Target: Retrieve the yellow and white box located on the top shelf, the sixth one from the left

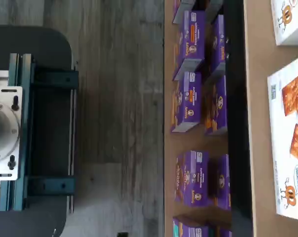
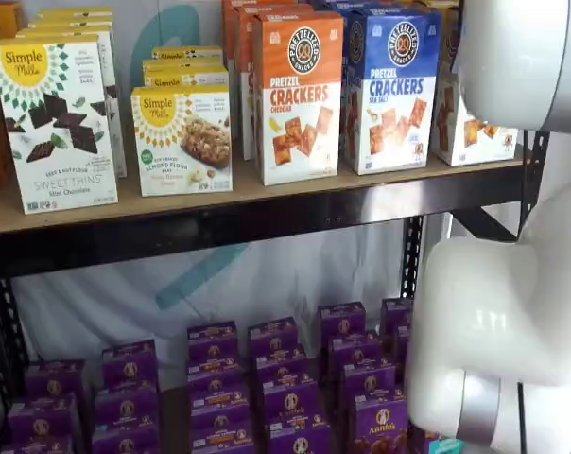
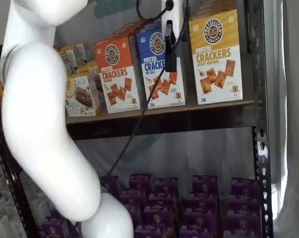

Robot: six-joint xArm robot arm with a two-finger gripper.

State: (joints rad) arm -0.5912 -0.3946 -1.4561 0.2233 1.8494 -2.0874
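**Yellow box waits at the right end of the top shelf**

You have the yellow and white box [image 3: 215,57] standing upright on the top shelf [image 3: 159,113], just right of the blue box [image 3: 161,67], with the orange box [image 3: 116,74] next along. In a shelf view the white arm [image 2: 512,312] hides most of it. The gripper [image 3: 170,49] hangs from above, in front of the blue box, a cable [image 3: 139,111] trailing down; you see it side-on, but its fingers stand fully apart and hold nothing. Below, purple boxes [image 2: 276,378] fill the lower level. The wrist view shows the blue box's face with crackers [image 1: 292,143].
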